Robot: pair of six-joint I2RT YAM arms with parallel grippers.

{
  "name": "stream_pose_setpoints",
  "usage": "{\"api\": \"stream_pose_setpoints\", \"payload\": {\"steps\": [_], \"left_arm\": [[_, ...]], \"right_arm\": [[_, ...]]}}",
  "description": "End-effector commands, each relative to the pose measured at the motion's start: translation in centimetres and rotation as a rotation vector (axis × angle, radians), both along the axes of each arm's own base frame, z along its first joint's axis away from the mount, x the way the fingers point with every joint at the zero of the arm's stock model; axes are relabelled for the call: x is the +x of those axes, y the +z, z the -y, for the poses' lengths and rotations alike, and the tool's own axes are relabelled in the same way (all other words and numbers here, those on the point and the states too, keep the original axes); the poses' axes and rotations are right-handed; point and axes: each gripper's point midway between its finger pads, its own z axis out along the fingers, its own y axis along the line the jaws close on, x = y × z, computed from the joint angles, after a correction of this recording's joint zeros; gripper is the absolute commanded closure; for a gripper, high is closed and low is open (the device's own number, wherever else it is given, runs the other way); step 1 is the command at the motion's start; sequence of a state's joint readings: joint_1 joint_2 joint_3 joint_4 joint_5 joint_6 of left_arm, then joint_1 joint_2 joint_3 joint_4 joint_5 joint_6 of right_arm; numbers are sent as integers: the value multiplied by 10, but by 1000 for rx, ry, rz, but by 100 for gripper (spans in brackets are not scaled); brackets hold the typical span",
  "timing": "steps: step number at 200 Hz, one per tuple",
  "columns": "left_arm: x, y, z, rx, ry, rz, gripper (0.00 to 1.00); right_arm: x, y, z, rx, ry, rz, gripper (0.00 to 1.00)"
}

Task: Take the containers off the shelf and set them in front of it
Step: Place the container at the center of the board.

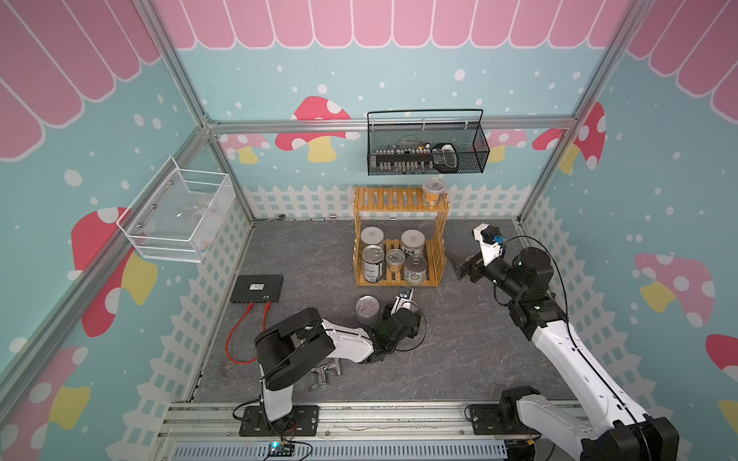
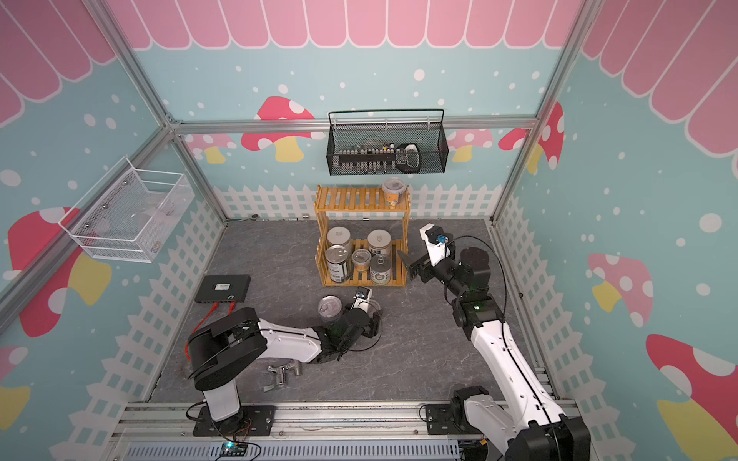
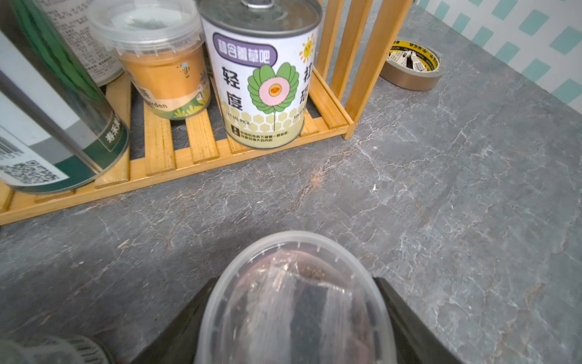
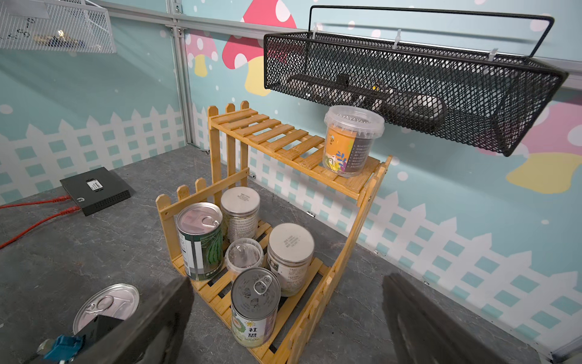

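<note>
L gripper (image 3: 296, 302) clamped on clear jar (image 3: 293, 277), just in front of shelf (image 1: 391, 197), tin can (image 1: 367, 308) at its left. R gripper (image 1: 459, 266): jaws wide apart, empty, near shelf's right side.

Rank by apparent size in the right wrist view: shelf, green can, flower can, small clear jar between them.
Largest: shelf
Next: green can and flower can, alike; flower can is nearer, so unranked
Smallest: small clear jar
</note>
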State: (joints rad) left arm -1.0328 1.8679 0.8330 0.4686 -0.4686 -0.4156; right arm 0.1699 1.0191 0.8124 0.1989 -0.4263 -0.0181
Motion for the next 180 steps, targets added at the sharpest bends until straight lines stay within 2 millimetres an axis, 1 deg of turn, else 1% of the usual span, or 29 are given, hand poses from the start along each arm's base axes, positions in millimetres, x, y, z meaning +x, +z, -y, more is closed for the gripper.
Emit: {"api": "stream_pose_setpoints", "payload": {"steps": [1, 36, 67, 87, 100, 113, 150, 165, 180], "left_arm": [[7, 3, 7, -17, 21, 23, 34], [12, -2, 0, 12, 48, 30, 33], [14, -7, -6, 50, 63, 37, 30], [13, -5, -8, 48, 61, 37, 26], [12, -2, -8, 47, 57, 39, 20], [12, 3, -8, 38, 57, 46, 15], [11, 21, -6, 17, 48, 58, 6], [10, 33, -8, 6, 47, 67, 3], [7, 49, -11, -6, 38, 80, 1]], "right_arm": [[-2, 1, 5, 0, -20, 13, 1], [-2, 1, 5, -7, -20, 15, 1], [-1, 0, 4, -10, -18, 15, 1], [-1, 1, 4, -8, -18, 16, 1], [-1, 2, 4, -6, -17, 18, 1], [-1, 3, 3, -3, -14, 21, 1], [-2, 10, 1, 11, 0, 31, 1], [-2, 13, -1, 16, 13, 33, 1], [-1, 18, -4, 21, 31, 37, 1]]}}
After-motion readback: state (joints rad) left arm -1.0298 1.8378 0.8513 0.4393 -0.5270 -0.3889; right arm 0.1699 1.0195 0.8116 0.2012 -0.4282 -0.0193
